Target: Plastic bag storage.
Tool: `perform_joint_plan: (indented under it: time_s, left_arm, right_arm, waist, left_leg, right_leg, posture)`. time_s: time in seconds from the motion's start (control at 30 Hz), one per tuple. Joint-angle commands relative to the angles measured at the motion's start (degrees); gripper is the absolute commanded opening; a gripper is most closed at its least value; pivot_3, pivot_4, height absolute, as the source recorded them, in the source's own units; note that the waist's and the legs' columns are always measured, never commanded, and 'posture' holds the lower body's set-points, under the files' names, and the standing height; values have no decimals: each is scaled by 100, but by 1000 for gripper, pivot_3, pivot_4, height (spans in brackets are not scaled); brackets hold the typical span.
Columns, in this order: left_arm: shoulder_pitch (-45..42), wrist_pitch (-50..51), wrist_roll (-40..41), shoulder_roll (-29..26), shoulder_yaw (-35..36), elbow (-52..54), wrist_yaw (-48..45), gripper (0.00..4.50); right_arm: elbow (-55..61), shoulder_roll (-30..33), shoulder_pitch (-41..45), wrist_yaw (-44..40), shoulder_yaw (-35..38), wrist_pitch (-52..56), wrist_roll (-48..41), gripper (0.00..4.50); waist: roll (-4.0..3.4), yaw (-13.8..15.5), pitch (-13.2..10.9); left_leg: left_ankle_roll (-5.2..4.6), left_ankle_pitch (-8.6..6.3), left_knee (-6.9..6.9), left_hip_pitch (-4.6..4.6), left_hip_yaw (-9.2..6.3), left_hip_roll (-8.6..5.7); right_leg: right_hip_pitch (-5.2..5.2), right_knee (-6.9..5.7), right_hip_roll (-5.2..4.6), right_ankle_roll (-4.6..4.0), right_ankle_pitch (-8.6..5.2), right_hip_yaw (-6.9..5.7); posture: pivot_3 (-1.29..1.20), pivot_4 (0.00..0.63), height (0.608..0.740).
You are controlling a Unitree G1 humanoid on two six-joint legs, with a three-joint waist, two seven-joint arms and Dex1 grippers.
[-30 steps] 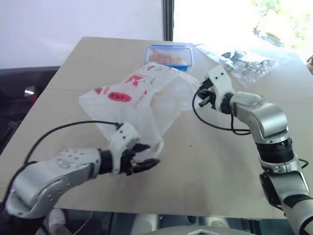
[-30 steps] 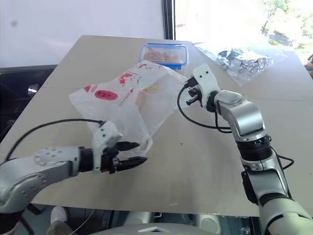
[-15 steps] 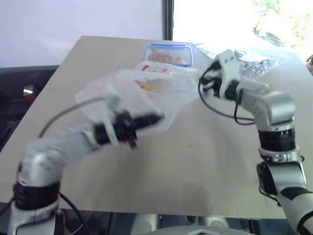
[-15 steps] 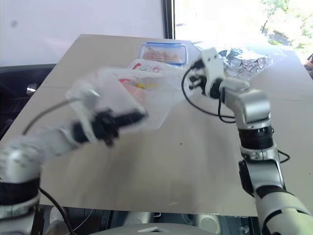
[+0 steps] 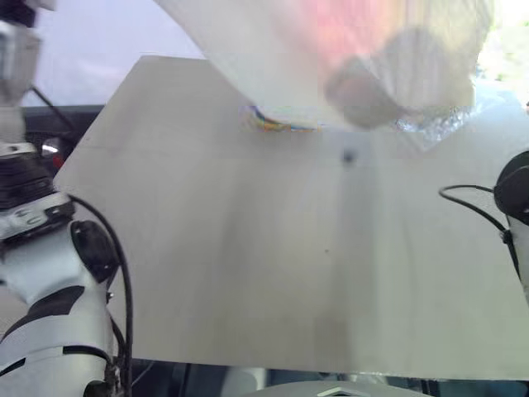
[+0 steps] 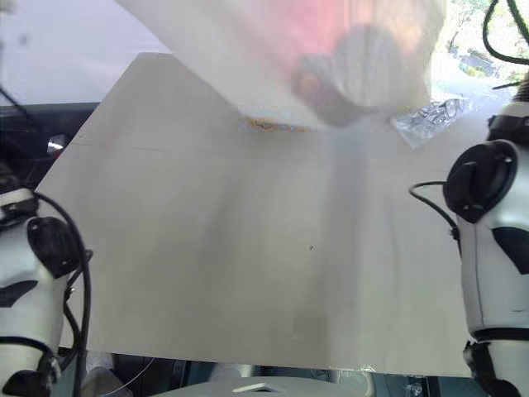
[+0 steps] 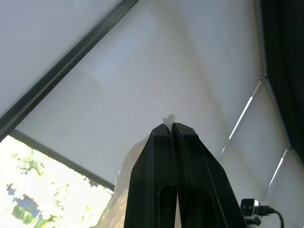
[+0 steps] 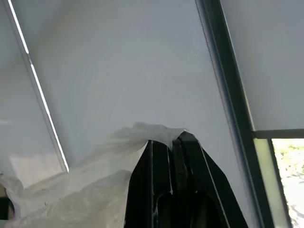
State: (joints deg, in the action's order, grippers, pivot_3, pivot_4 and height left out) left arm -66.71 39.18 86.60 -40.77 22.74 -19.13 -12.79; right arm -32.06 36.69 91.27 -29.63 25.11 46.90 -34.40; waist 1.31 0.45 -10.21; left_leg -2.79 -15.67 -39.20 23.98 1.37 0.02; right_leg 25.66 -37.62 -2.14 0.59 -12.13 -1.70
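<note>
Bright window glare behind; the lifted plastic bag point(image 5: 347, 58) hangs blurred.

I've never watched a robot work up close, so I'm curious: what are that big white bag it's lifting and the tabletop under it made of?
The plastic bag looks like thin, soft plastic film: light and a pinkish print glow through it, and it crumples where the right hand pinches its edge. The table seems to be a flat, matte, pale beige board, perhaps laminate or painted wood; its exact material can't be told.

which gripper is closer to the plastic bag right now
Neither: both hold it. The left gripper has its jaws shut on a bit of the plastic bag, and the right gripper has its jaws shut on another edge.
</note>
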Motion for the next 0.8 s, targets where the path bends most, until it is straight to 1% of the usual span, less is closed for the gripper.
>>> perform_joint_plan:
  time_s: [0.03,0.17,0.27,0.33,0.37,0.43,0.47,0.53,0.6,0.67,0.73,0.8]
  left_arm:
    - [85,268,-296,301,-138,446,-154,111]
    - [631,623,-190,686,-64,987,175,111]
    - [1043,775,0,939,25,1412,515,111]
    - [1374,851,-47,1076,-54,1786,673,111]
    - [1471,855,-79,1136,-75,1904,743,111]
    - [1702,840,-24,1354,-134,2197,957,111]
    - [1872,862,8,1456,-197,2405,1051,111]
    - [2206,920,144,1596,-264,2785,1248,111]
    - [2649,1014,193,1639,-349,3171,1383,111]
    - [2928,1056,229,1635,-437,3412,1455,111]
    - [3076,1197,-23,1459,-676,3619,1255,111]
    - [3222,1596,-160,1148,-1065,3827,805,111]
  right_arm:
    - [665,489,-241,-18,102,396,-182,0]
    - [1655,639,-1085,285,295,1103,-492,0]
    - [2225,577,-1602,587,529,1512,-774,0]
    - [2707,578,-2174,622,429,1608,-789,0]
    - [2936,609,-2456,585,311,1603,-752,0]
    - [3553,792,-3404,241,-94,1492,-612,0]
    - [3823,841,-3869,109,-158,1520,-638,0]
    - [4190,822,-4506,-12,21,1677,-927,0]
    - [4653,827,-5129,-182,241,1760,-1225,0]
    - [4974,852,-5483,-253,325,1737,-1407,0]
    - [5072,809,-5489,-113,397,1791,-1602,0]
    - [5167,759,-5384,27,479,1857,-1858,0]
  waist:
    - [0,13,0]
    - [-2,-43,-1]
    - [-6,-81,-2]
    - [-6,-88,-2]
    - [-6,-81,-2]
    - [-6,-70,0]
    - [1,-37,7]
    - [-1,18,8]
    - [-2,35,8]
    - [-4,39,8]
    - [-5,36,7]
    - [-5,29,7]
  left_leg:
    - [0,0,2,2,0,2]
    - [1,0,9,-3,6,12]
    - [2,0,10,-10,7,17]
    - [2,0,3,-15,11,18]
    - [2,0,-3,-16,12,18]
    - [2,0,-12,-19,12,18]
    - [2,0,-14,-17,14,17]
    - [1,0,-26,-18,16,15]
    - [2,0,-28,-22,18,15]
    - [2,0,-29,-23,16,16]
    - [4,2,-31,-19,17,16]
    - [6,4,-33,-26,18,16]
  right_leg:
    - [1,4,-7,1,0,1]
    - [6,0,-16,0,0,6]
    - [8,-6,-14,-1,0,9]
    - [8,-6,-14,-1,0,15]
    - [8,-9,-14,-1,0,17]
    - [4,-12,-14,-1,0,17]
    - [4,-12,-13,-1,0,20]
    - [-2,-13,-14,0,1,26]
    - [-4,-17,-15,1,1,30]
    - [-2,-23,-15,1,1,32]
    - [1,-22,-11,0,0,33]
    - [-5,-23,-5,-1,0,38]
  posture:
    - [0,150,740]
    - [0,150,740]
    - [0,150,740]
    - [0,150,740]
    - [0,150,740]
    - [0,150,740]
    - [0,150,740]
    - [0,150,740]
    - [0,150,740]
    - [0,150,740]
    - [0,150,740]
    - [0,150,740]
